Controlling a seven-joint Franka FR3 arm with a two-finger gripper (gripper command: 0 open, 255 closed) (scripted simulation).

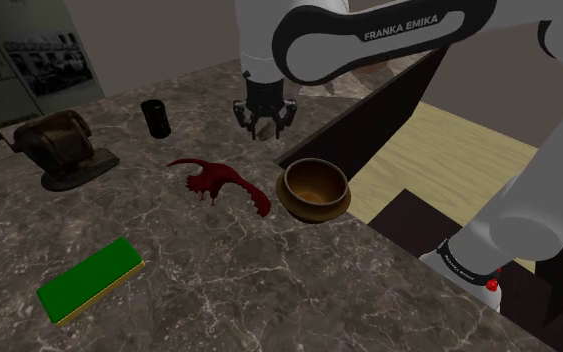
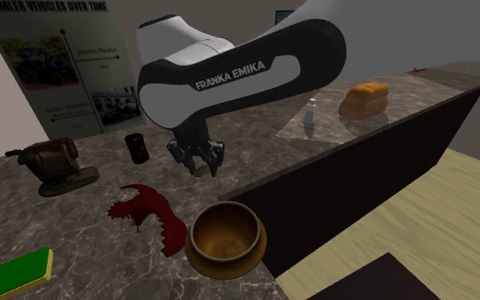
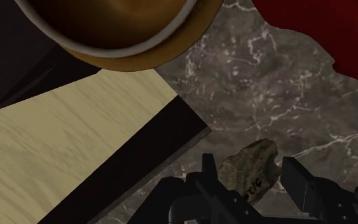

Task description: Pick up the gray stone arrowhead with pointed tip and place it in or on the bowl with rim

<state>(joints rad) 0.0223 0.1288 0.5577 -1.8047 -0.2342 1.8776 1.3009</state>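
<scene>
Shoulder view: your gripper [image 1: 262, 128] hangs low over the counter [image 1: 269, 280] near its far edge. The bowl [image 1: 312, 188] sits apart from it and looks empty.

Second exterior view: gripper [image 2: 197, 164] is down close to the marble, and the bowl [image 2: 225, 239] is nearer the camera.

Wrist view: the arrowhead [image 3: 250, 164] lies on the counter between the fingers [image 3: 210, 175]. The jaws are closed on it and a sliver of marble shows at one side, but you have a grip.

Judgement: the approach looks done. You have yet to lift, carry and drop it in the bowl.
</scene>
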